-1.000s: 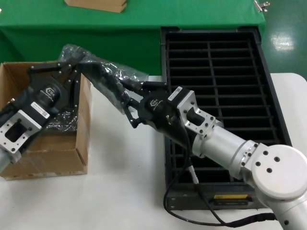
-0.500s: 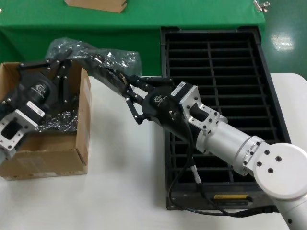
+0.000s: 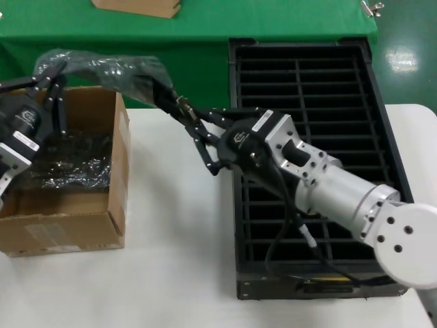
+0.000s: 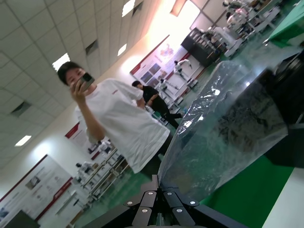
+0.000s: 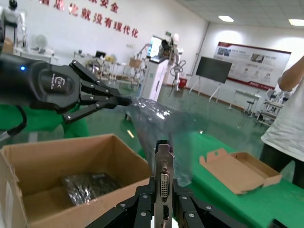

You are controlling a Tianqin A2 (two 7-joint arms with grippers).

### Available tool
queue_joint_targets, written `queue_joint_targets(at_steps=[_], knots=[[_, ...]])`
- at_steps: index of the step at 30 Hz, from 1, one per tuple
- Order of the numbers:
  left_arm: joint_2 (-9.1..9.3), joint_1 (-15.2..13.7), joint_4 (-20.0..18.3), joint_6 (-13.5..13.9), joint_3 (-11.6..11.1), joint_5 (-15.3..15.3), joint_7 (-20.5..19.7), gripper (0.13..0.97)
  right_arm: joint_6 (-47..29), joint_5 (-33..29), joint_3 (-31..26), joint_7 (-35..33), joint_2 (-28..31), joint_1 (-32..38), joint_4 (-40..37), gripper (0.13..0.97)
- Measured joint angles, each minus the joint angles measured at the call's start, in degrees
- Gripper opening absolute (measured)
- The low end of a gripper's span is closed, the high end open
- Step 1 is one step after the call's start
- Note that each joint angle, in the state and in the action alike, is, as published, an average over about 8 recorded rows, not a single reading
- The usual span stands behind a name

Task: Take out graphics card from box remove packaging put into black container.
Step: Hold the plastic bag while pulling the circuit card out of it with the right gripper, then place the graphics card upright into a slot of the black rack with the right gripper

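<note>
My right gripper point(image 3: 179, 107) is shut on the graphics card's silver bracket point(image 5: 164, 164), held above the table between the box point(image 3: 82, 219) and the black container point(image 3: 314, 137). The dark card point(image 3: 149, 92) still lies partly inside the crinkly packaging bag point(image 3: 102, 68). My left gripper point(image 3: 54, 70) is shut on the bag's far end, above the box's back edge. The bag is stretched between the two grippers. In the left wrist view the closed fingers point(image 4: 156, 187) pinch the bag point(image 4: 223, 128). The right wrist view shows the left gripper point(image 5: 124, 100) on the bag point(image 5: 154, 118).
Another bagged item point(image 3: 72, 154) lies inside the box, also in the right wrist view point(image 5: 90, 185). A flat cardboard piece point(image 3: 140, 7) lies on the green cloth point(image 3: 205, 34) at the back. White table point(image 3: 177, 260) lies in front.
My left gripper has moved left and back with the bag's end, drawing the bag out long. My right gripper has shifted slightly right, still holding the card's bracket.
</note>
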Motion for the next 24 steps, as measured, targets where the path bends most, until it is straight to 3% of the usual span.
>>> queue_joint_targets(at_steps=[11,24], knots=[[0.43,-2.4,5.4,0.7,-4.7,-3.7,-0.6,0.139,-17.2,-13.2,4.8,14.6,3.0,2.4,12.4,0.191],[2.0,-1.9,7.0,1.5,-8.0,-7.3,-5.3,0.139,-37.6,-15.7,2.8,25.6,7.1,13.2,17.0,0.191]])
